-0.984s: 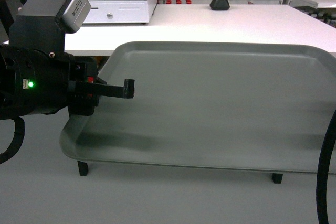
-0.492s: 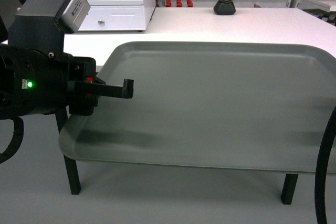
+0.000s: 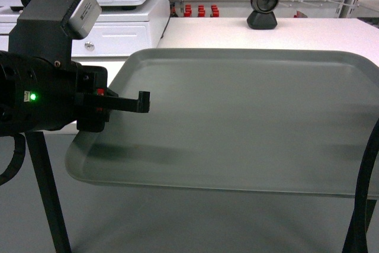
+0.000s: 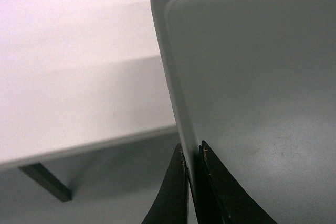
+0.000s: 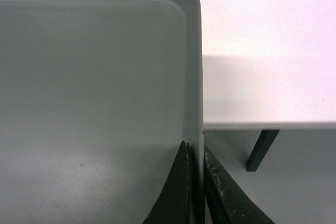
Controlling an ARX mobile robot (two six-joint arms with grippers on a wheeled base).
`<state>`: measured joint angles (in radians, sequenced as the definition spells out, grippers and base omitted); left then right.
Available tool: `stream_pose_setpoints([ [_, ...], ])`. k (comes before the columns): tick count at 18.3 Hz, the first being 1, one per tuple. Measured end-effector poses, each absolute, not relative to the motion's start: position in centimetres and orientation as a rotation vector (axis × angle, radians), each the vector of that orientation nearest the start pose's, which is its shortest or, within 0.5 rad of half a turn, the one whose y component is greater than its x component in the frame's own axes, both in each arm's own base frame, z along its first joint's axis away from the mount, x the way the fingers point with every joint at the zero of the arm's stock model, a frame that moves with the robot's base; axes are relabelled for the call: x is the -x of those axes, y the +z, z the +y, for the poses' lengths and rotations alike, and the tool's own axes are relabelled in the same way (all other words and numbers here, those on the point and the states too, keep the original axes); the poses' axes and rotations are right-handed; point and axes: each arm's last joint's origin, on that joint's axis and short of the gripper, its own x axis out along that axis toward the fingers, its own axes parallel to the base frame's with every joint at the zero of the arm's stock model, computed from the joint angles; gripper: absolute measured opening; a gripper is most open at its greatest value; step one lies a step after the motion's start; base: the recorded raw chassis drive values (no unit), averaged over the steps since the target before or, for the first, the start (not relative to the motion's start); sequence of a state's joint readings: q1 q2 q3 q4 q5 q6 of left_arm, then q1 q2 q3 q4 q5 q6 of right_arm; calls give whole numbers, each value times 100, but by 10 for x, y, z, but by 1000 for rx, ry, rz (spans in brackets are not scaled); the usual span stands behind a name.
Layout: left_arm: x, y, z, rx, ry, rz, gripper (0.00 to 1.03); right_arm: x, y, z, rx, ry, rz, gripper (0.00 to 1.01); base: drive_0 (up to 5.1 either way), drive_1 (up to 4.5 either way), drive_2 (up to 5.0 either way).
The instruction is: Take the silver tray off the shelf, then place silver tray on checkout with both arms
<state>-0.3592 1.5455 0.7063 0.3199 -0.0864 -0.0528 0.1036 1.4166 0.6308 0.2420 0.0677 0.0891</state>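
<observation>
Left wrist view: my left hand [image 4: 192, 182] is clamped on the tray [image 4: 252, 87], one finger [image 4: 173, 192] outside the rim, the other inside on the flat bottom, the rim pinched between them. Beyond the fingertips the rim runs up to a rounded corner. Out to the hand's outer side I see the white counter [image 4: 73, 77], its front edge passing under the tray, with a dark leg [image 4: 47, 182] below it.

From the right wrist I see the same grip mirrored: the right hand [image 5: 195, 187] is closed on the tray's opposite rim, with the counter [image 5: 262, 51] and another leg [image 5: 261, 149] on its outer side.

On the head camera the left hand [image 3: 127, 102] reaches over the tray's [image 3: 249, 122] left rim, a green light [image 3: 34, 96] lit on the arm behind it. The tray sits level in the air, its far part over the counter [image 3: 237, 34] and its near edge hanging out past it. Farther back stand a cash drawer [image 3: 118, 28] and a round black scanner [image 3: 263, 7].
</observation>
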Motion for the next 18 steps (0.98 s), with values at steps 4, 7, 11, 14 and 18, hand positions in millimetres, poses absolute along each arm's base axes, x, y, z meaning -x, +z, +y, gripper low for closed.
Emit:
stream_pose_setpoints([
  [4,-287,177,-105,-63,-254,513,3,-277,184,27,-40,11,541,3,-7,413,-427],
  [7,-287,177,-105,-64,-254,516,3,-277,184,27,-40,11,541,3,-7,413,-427],
  [11,-287,177,-105,-65,-254,517,3,-277,183,27,-39,11,543,3,-6,413,-425],
  [14,-287,177,-105,-64,-255,515,3,-277,183,27,-39,11,543,3,-4,415,-422],
  [18,-287,177,-105,-63,-254,514,3,-277,183,27,-39,11,542,3,-3,311,-316],
])
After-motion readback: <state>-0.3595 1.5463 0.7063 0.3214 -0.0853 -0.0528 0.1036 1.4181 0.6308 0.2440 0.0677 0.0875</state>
